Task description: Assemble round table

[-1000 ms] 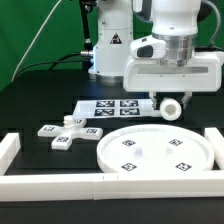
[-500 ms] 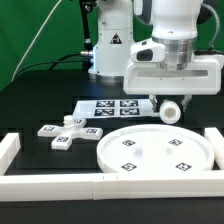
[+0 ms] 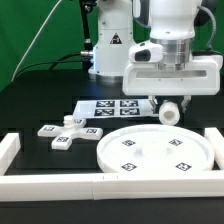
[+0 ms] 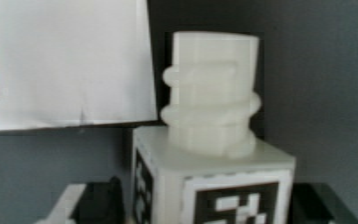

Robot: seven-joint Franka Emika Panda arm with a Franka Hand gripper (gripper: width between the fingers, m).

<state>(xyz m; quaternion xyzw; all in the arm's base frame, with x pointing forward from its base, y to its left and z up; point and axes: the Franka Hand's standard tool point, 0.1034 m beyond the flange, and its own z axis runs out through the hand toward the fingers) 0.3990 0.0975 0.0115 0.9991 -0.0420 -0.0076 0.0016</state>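
My gripper [image 3: 166, 100] is shut on the short cylinder leg [image 3: 171, 108] and holds it on its side down at the table, behind the round disc top [image 3: 155, 150]. The disc top lies flat on the table with several tags on it. The cross-shaped base [image 3: 68, 132] lies on the table to the exterior view's left of the disc. In the wrist view the leg [image 4: 211, 95] juts out from between the dark fingers [image 4: 78, 203], and its tagged square end sits in my gripper [image 4: 208, 200].
The marker board [image 3: 112, 107] lies behind the disc top, under the gripper; its white edge shows in the wrist view [image 4: 69, 70]. White border rails run along the front [image 3: 100, 186] and the left side [image 3: 8, 150]. The robot base [image 3: 105, 50] stands at the back.
The gripper with the leg has sunk very slightly. The disc top and cross base have not moved.
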